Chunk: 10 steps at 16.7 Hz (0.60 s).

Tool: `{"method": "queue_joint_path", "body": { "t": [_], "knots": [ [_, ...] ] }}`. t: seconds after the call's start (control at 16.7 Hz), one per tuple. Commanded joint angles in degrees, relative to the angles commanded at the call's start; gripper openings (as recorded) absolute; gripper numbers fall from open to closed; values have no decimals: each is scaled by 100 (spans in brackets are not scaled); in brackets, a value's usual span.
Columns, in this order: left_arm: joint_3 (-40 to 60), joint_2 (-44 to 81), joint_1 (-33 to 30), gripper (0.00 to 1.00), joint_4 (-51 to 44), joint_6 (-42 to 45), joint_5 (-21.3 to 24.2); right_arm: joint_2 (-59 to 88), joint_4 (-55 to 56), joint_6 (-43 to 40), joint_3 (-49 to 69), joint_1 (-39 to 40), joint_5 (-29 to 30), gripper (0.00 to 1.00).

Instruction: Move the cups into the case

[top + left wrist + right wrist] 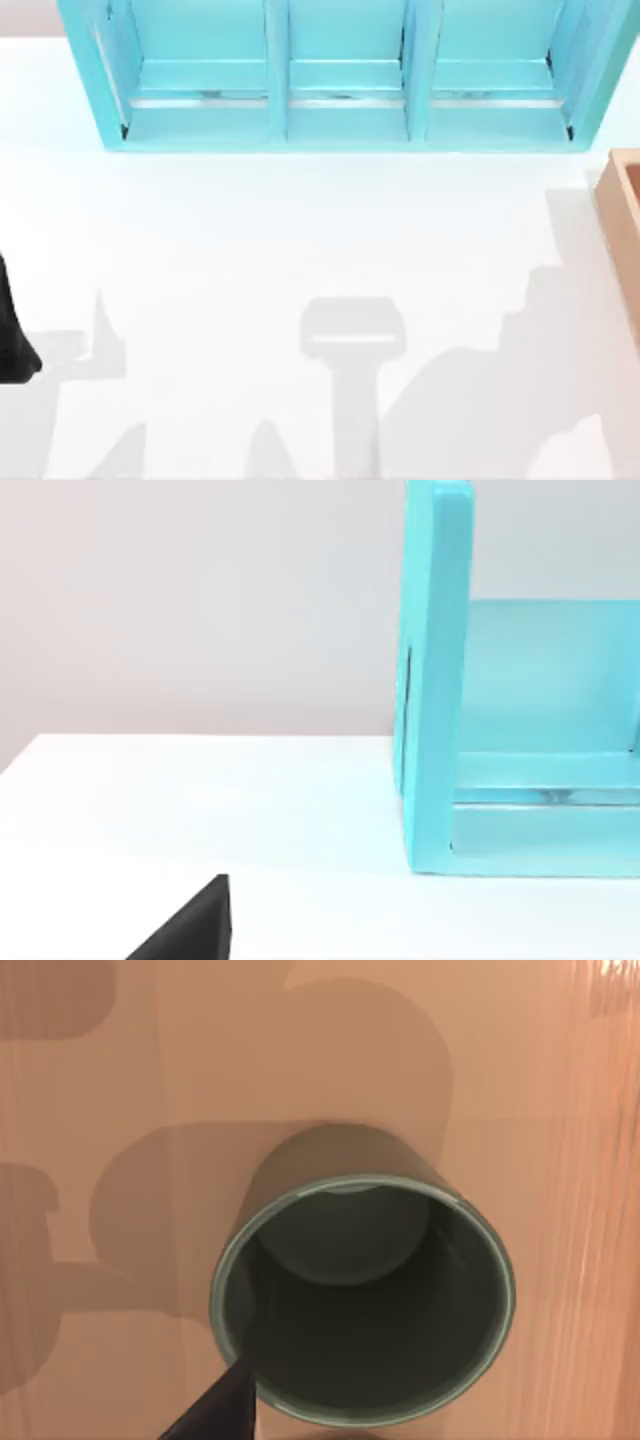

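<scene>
A dark olive-grey cup (365, 1300) with a darker inside stands close under my right wrist camera, on the tan floor of the case (110, 1080). One black finger (222, 1408) of my right gripper shows at the cup's rim, and the gripper is open. In the top view the tan case (622, 210) stands at the table's right edge. My left gripper (14, 340) stays parked at the table's left edge, and one of its black fingertips (195, 925) shows over the white table.
A cyan shelf unit (340, 80) with three bays stands along the back of the white table (300, 260), and its side wall (435, 680) faces my left wrist. Arm shadows lie across the table's front.
</scene>
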Motion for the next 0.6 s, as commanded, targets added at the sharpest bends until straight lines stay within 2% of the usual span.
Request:
{"method": "queue_joint_path", "body": {
  "t": [0.36,0.6],
  "knots": [
    [0,0,0,100,0,0,0,6,-93,-1,94,-13,-8,100],
    [0,0,0,100,0,0,0,89,-892,-20,892,-35,-7,100]
  ]
}}
